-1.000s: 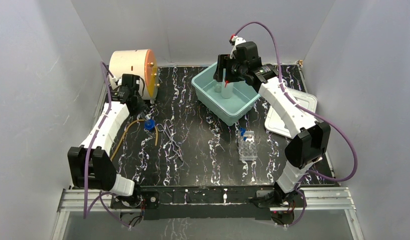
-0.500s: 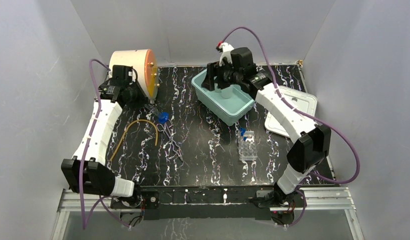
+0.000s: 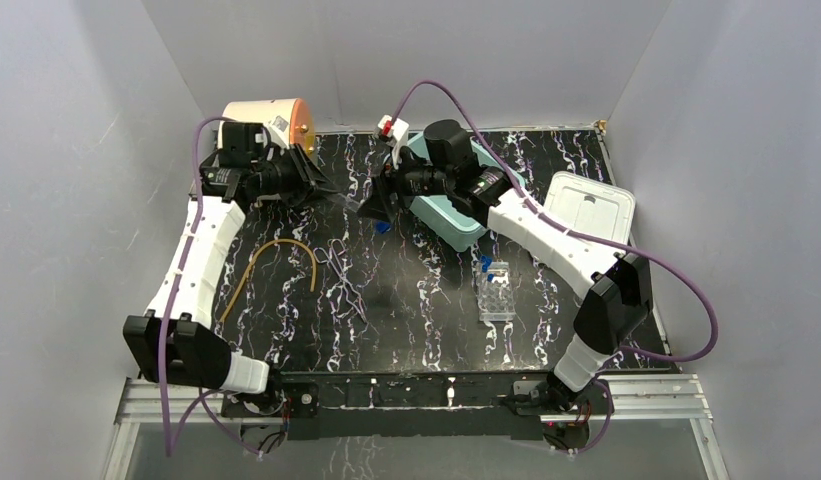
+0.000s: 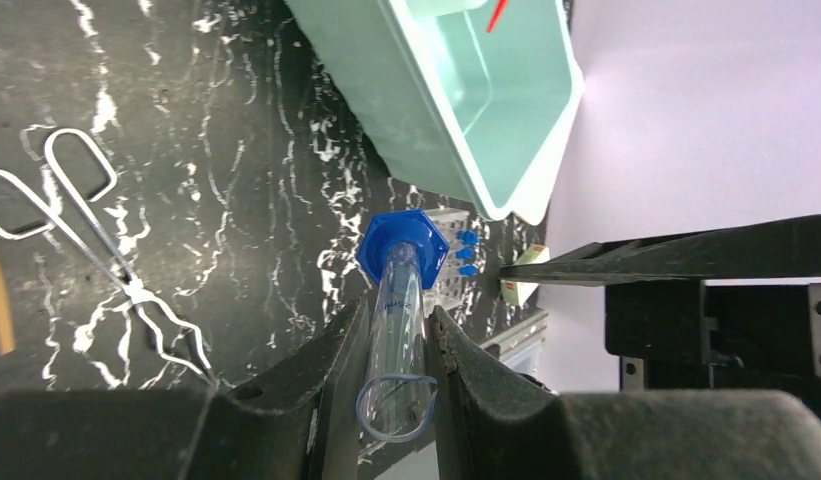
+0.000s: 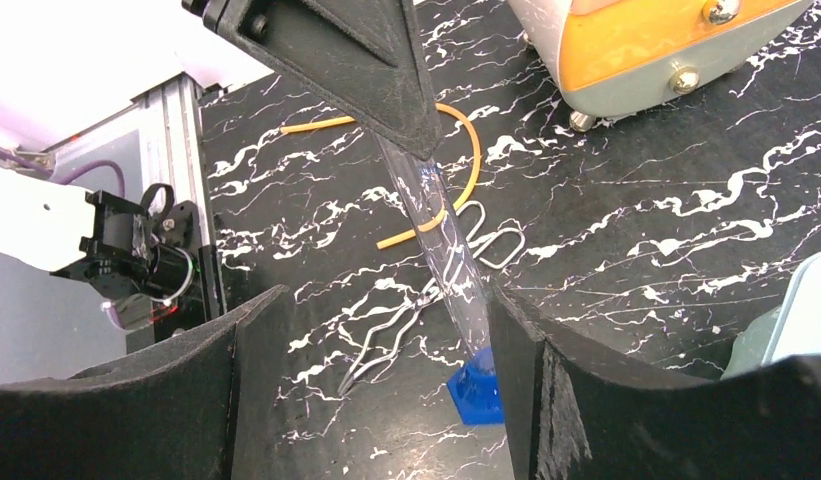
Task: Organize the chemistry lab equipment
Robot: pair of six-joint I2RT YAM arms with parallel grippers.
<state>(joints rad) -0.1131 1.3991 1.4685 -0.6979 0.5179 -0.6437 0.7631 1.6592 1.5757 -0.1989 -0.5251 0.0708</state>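
Table (image 3: 406,330): drum (image 3: 258,118) at the far left corner. Tub (image 3: 462,226) far centre, flat lid (image 3: 591,205) to its right. Tube rack (image 3: 496,291) in front of the tub, toward the right. Tubing (image 3: 281,242) on the left half, wire tongs (image 4: 134,290) just beside it on its right. Cylinder (image 4: 398,300) held between drum and tub.

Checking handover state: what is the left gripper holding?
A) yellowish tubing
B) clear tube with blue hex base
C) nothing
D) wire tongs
B: in the left wrist view the left gripper is closed on the clear tube with blue hex base, while the yellowish tubing and the wire tongs lie on the table.
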